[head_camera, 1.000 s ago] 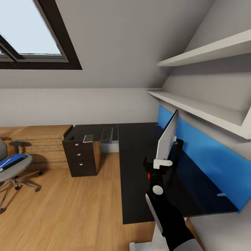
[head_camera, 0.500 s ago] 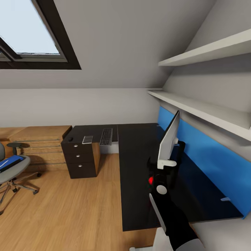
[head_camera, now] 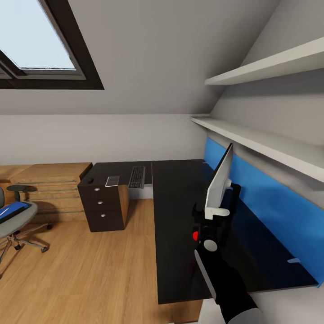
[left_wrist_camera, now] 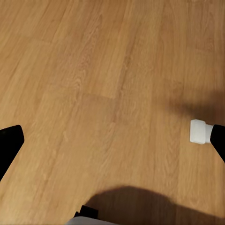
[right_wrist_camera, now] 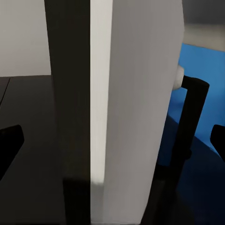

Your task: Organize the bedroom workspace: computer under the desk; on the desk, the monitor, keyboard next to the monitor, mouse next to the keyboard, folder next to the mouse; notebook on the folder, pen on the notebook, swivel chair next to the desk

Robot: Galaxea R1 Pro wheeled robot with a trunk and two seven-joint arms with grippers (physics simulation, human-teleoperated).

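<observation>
One black right gripper [head_camera: 215, 215] stood at the near edge of the wide silver-backed monitor [head_camera: 218, 181] on the glossy black desk [head_camera: 175, 216], fingers spread either side. The screen's long axis ran straight away from that hand, the nearer one.

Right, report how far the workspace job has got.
Done: the monitor stands on the desk. In hand: the open right gripper straddles its edge. Left: keyboard, mouse and notebook lie far from the monitor; the folder lies on the swivel chair, away from the desk.

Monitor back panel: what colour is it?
Silver-grey, with a black front edge; the monitor shows it best in the right wrist view.
</observation>
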